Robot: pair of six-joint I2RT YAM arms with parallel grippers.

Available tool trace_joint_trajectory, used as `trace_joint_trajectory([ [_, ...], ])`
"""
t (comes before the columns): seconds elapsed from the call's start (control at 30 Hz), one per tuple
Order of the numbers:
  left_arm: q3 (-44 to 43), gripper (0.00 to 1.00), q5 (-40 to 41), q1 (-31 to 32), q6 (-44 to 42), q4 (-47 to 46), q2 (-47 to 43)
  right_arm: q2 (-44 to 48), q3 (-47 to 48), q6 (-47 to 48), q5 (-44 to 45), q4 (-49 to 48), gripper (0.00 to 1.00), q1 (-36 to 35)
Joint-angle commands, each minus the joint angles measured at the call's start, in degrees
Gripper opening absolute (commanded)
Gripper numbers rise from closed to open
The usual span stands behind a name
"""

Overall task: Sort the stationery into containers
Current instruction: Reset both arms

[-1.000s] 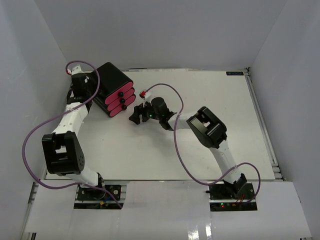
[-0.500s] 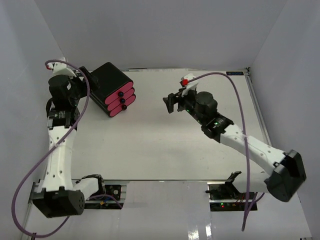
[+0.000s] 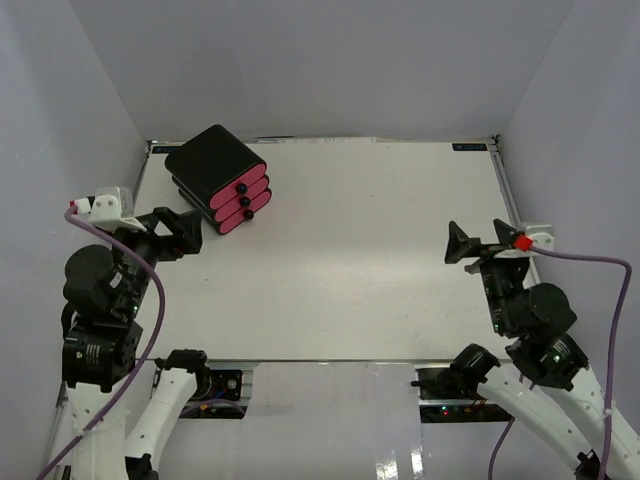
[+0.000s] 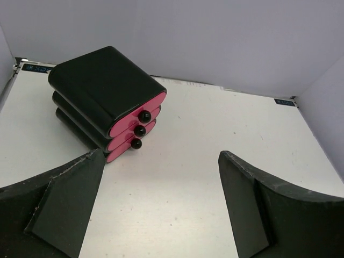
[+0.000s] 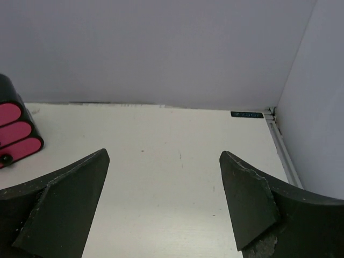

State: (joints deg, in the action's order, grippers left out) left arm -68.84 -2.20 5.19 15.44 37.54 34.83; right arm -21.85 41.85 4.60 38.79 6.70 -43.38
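The containers (image 3: 222,178) are three pink-fronted drawers with black round knobs, stacked in one black rounded box at the table's far left, and all three are pushed in. The left wrist view has the box (image 4: 105,88) ahead to the left; the right wrist view catches only its pink fronts (image 5: 15,134) at the left edge. No stationery shows in any view. My left gripper (image 3: 180,234) (image 4: 161,156) hangs open and holds nothing, near the left edge, short of the box. My right gripper (image 3: 476,245) (image 5: 164,155) is open and holds nothing, at the right side.
White walls enclose the white table (image 3: 350,260) on three sides. A metal rail (image 3: 525,260) runs along the right edge, with a small dark label (image 3: 470,147) at the far right corner. Purple cables (image 3: 150,300) loop off both wrists.
Both arms have drawn back from the box and the middle of the table, the left to the near left side, the right to the near right side. The drawers stay shut.
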Motion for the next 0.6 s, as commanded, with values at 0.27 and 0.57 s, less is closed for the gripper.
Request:
trace_joint_trajectory([
  [0.27, 6.8, 0.98, 12.5, 4.8, -0.1, 8.0, -7.1, 16.5, -5.6, 3.5, -0.3, 2.2, 0.90, 0.0],
  [0.57, 8.7, 0.98, 11.1, 4.9, 1.3, 7.5, -7.8, 16.1, -6.2, 3.9, -2.8, 3.9, 0.90, 0.0],
])
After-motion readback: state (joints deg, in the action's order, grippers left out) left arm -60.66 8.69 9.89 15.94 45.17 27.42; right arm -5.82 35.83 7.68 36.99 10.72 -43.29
